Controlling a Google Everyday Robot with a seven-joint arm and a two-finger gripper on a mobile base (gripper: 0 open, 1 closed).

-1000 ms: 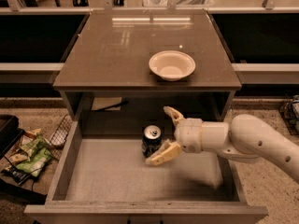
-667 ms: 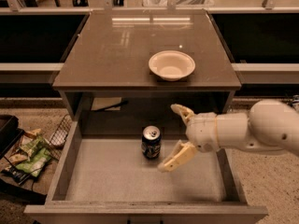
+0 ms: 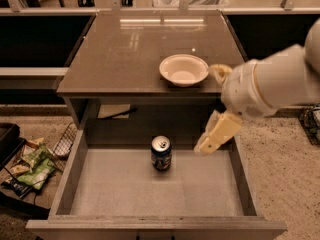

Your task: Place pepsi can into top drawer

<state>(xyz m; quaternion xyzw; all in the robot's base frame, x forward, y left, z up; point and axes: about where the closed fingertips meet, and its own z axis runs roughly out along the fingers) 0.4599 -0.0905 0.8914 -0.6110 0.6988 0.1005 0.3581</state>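
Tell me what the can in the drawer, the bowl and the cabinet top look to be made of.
Pepsi can: probably metal, with a shiny silver top.
Bowl: matte white; plastic, paper or ceramic, unclear.
Cabinet top: glossy brown, perhaps laminate; it mirrors lights.
The gripper, open, hangs right of the can, over the top drawer.

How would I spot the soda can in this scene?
Look at the brown-topped cabinet and its pulled-out grey drawer. The can stands upright near its back, beside the robot's open hand. It is dark blue, silver-topped; the bowl above is white.
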